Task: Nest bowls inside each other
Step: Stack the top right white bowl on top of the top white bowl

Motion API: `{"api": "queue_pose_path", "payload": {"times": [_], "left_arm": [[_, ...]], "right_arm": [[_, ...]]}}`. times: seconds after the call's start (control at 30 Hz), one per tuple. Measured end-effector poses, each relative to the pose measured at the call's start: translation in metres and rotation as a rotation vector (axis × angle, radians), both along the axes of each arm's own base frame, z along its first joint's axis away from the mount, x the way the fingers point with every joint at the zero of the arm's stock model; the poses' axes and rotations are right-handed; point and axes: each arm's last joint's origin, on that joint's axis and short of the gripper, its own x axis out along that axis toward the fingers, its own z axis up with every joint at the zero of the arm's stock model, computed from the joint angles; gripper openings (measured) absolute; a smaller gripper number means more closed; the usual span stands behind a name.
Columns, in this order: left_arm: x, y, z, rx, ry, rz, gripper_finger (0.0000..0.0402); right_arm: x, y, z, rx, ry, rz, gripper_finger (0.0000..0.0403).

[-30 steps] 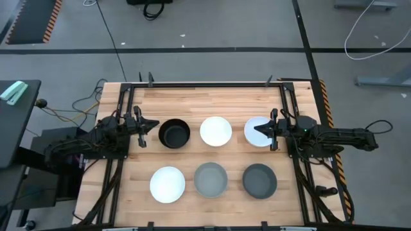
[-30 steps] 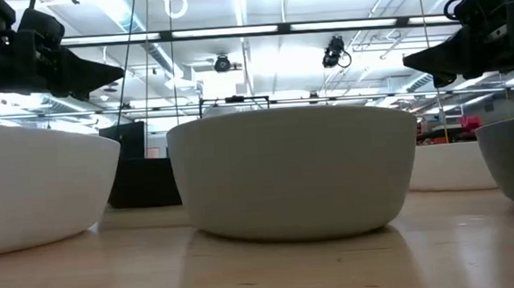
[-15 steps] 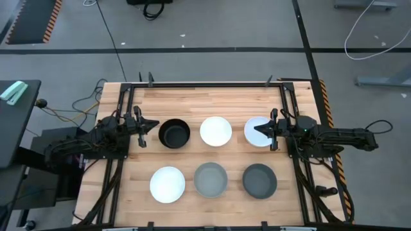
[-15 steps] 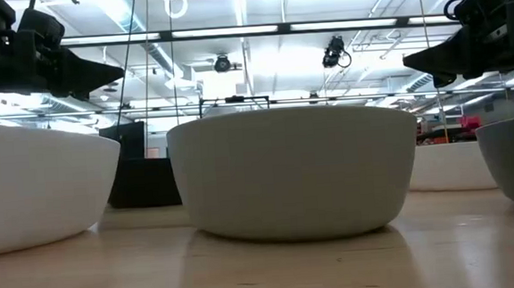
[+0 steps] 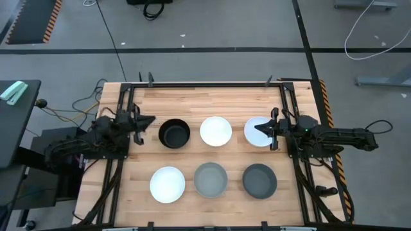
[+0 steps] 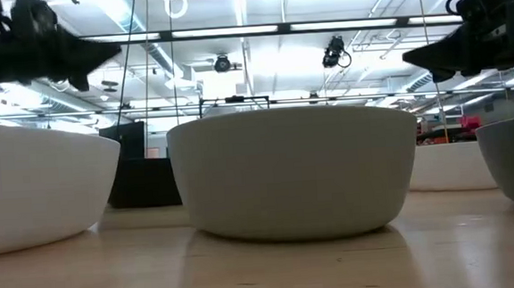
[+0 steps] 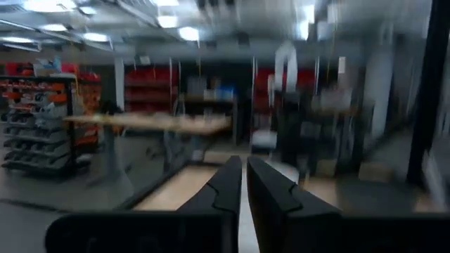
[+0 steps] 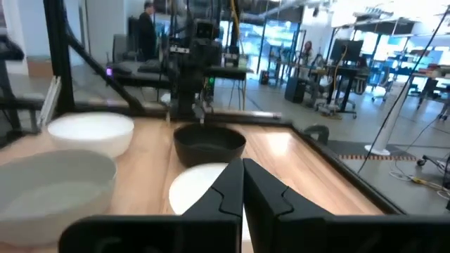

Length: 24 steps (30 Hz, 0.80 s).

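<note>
Now my left fingers [image 5: 149, 120], pressed together and empty, have lifted and swung slightly away beside the black bowl [image 5: 174, 134]. My right fingers [image 5: 258, 128], also together and empty, hover over a white bowl [image 5: 256, 133]. All six bowls sit un-nested on the counter [image 5: 212, 102].

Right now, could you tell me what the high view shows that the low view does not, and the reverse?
Only the high view shows all six bowls apart in two rows, including the black bowl and dark grey bowl, with the left gripper and right gripper shut. Only the low view shows the ceiling lights beyond the table. Both show the mid grey bowl and the wooden table.
</note>
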Motion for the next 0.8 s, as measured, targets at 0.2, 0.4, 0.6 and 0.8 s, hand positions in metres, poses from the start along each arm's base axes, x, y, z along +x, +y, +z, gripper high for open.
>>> {"api": "queue_pose_path", "payload": {"times": [0.2, 0.4, 0.6, 0.8], "left_arm": [[-0.010, 0.000, 0.021, -0.212, -0.323, -0.032, 0.0012], [-0.019, -0.003, 0.035, -0.253, -0.526, -0.111, 0.0020], [-0.030, -0.006, 0.047, -0.230, -0.672, -0.160, 0.0034], [-0.039, -0.008, 0.067, -0.164, -0.719, -0.142, 0.0033]], "right_arm": [[-0.005, 0.001, 0.028, 0.174, -0.322, 0.041, 0.0012], [-0.024, 0.000, 0.060, 0.326, -0.717, 0.043, 0.0012], [-0.037, -0.002, 0.091, 0.323, -0.855, -0.034, 0.0012], [-0.046, 0.000, 0.124, 0.321, -0.929, -0.021, 0.0012]]}}
